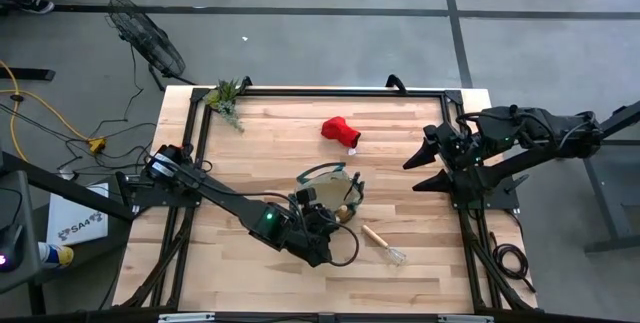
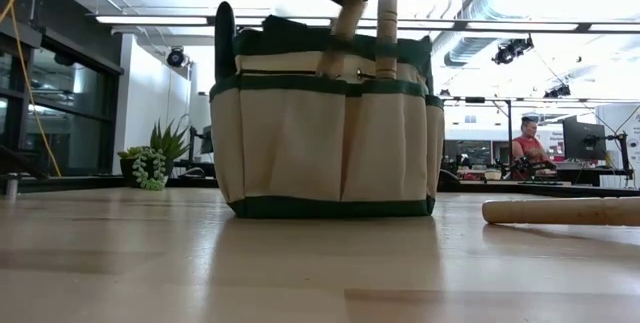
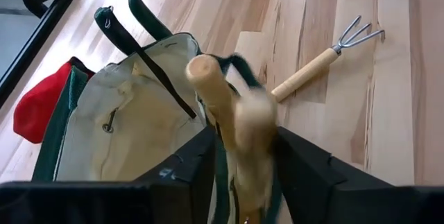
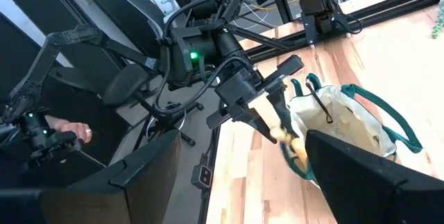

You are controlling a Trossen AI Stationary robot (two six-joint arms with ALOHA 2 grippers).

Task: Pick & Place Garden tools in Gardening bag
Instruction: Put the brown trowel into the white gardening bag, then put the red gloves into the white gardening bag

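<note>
The tan gardening bag point(image 1: 330, 185) point(image 2: 330, 133) with green trim stands upright on the table's middle. Green carrying straps point(image 3: 118, 30) stick up from its side. Two wooden tool handles rise out of it, one upright point(image 2: 386, 23) and one tilted point(image 2: 343, 21). My left gripper point(image 1: 335, 213) point(image 3: 246, 137) hangs over the bag's near rim, fingers apart on either side of a blurred wooden handle point(image 3: 251, 123). A red glove point(image 1: 340, 131) lies behind the bag. A wire rake point(image 1: 383, 244) point(image 3: 319, 61) lies flat to the bag's right. My right gripper point(image 1: 425, 168) point(image 4: 243, 141) waits open at the right edge. My left gripper comes slanting down from the near left, and the tilted wooden handle point(image 3: 243, 148) stands between its two fingers, its lower part hidden in the bag. A strip of green trim shows between one finger and the handle. Whether the fingers touch the handle I cannot tell.
A green plant sprig point(image 1: 226, 97) point(image 2: 150, 163) lies at the far left corner. A black frame rail point(image 1: 320, 91) runs round the table. Bare wood lies at the near left point(image 1: 200, 263). A person point(image 2: 525, 148) sits in the room beyond the table.
</note>
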